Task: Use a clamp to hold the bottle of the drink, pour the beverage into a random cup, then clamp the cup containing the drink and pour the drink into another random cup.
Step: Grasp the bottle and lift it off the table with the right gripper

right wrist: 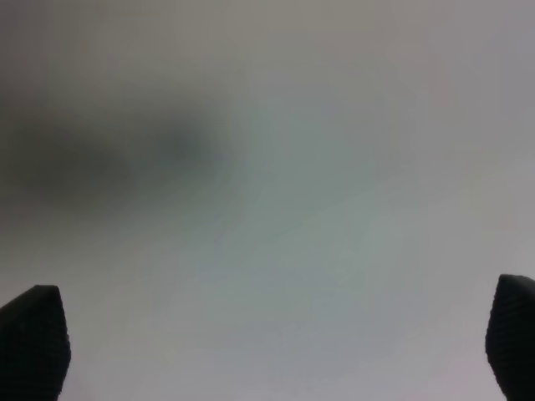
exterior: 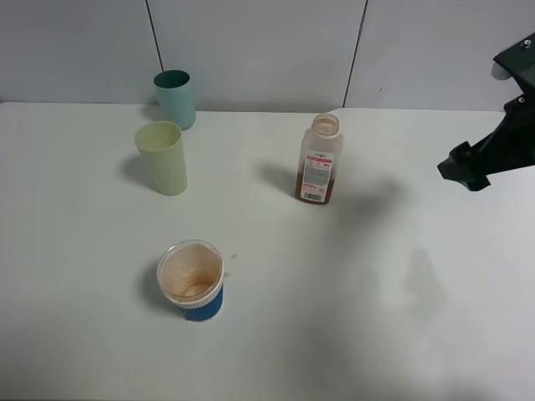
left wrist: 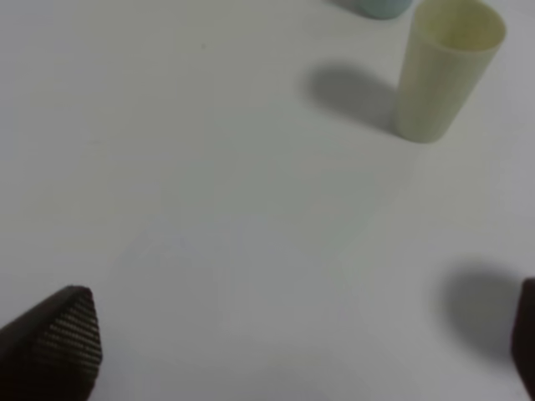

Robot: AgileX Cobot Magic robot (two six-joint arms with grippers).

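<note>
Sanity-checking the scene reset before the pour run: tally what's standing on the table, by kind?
Tall tumblers: 2 (teal tumbler, pale yellow-green tumbler)
Short cups: 1 (short cup with blue sleeve, stained inside)
Bottles: 1 (bottle, no cap)
Total: 4

A capless clear bottle (exterior: 319, 160) stands upright, brown drink (exterior: 329, 189) filling its lower part. Well left, a pale yellow-green cup (exterior: 162, 159) stands upright, just in front of an upright teal cup (exterior: 175, 99).
</note>
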